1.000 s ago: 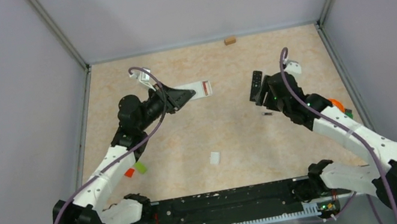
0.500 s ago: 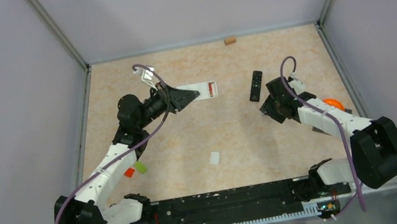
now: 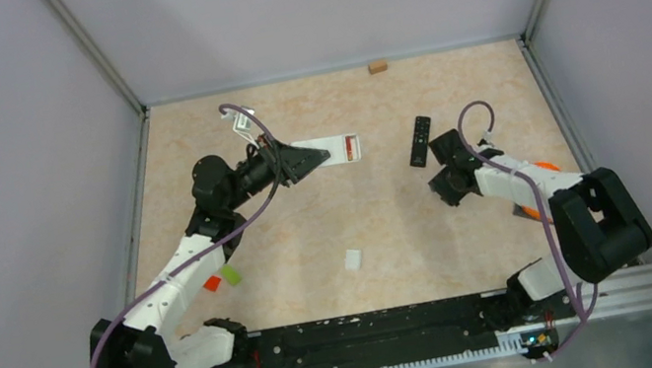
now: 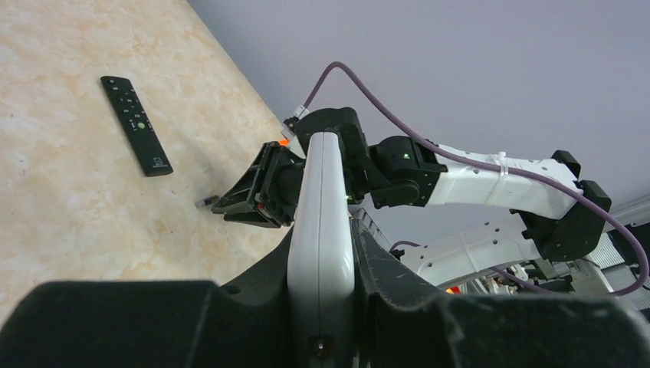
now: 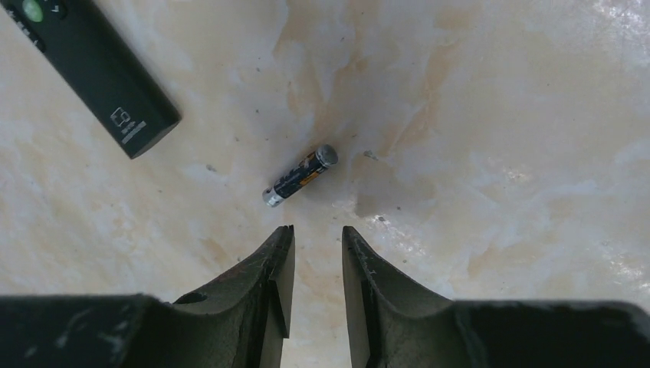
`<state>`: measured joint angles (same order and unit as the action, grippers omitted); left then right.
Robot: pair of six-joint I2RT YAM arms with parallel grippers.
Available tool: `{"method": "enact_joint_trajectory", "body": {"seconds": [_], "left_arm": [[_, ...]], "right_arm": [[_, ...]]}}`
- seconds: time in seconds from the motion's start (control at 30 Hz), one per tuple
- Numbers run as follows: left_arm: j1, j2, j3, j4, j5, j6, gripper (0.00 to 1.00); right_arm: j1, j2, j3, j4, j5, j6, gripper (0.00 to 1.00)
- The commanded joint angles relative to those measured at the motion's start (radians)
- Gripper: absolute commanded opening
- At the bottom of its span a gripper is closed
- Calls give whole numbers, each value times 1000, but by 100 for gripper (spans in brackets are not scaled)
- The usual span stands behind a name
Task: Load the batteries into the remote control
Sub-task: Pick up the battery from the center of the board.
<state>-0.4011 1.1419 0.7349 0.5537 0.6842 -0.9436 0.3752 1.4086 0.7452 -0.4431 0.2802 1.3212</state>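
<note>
My left gripper point(image 3: 306, 159) is shut on a white remote point(image 3: 329, 151) and holds it flat above the table; red shows in its open far end. In the left wrist view the remote point(image 4: 320, 207) is between my fingers. A small dark battery with an orange band point(image 5: 300, 176) lies on the table just ahead of my right gripper point(image 5: 317, 234), whose jaws are a little apart and empty. In the top view the right gripper point(image 3: 441, 191) points down at the table and hides the battery. The battery also shows in the left wrist view point(image 4: 205, 202). Another battery, a red one, shows in the white remote's open end.
A black remote point(image 3: 420, 140) lies just beyond the right gripper, also in the right wrist view point(image 5: 92, 73). A small white piece point(image 3: 353, 259) lies mid-table. Red point(image 3: 212, 284) and lime-green point(image 3: 232, 274) blocks lie near the left arm. A tan block point(image 3: 376, 65) sits at the back edge.
My right arm has folded back and lowered its gripper to the table beside the black remote, over the battery. My left gripper has shifted the white remote slightly to the right.
</note>
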Motion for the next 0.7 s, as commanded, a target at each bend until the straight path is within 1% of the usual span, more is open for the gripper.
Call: {"method": "enact_joint_trajectory", "body": {"seconds": [0.0, 0.2, 0.33, 0.47, 0.67], "left_arm": [[2, -14, 21, 60, 0, 11, 0], [2, -21, 23, 49, -2, 23, 0], [2, -19, 26, 45, -6, 26, 0], [2, -19, 26, 45, -6, 26, 0], [2, -25, 26, 33, -8, 33, 0]], "right_arm": [[-7, 49, 78, -21, 32, 45, 29], [-7, 58, 106, -11, 62, 19, 29], [-13, 67, 115, -15, 59, 20, 32], [-19, 101, 131, -47, 56, 41, 34], [-30, 151, 160, -61, 50, 43, 34]]}}
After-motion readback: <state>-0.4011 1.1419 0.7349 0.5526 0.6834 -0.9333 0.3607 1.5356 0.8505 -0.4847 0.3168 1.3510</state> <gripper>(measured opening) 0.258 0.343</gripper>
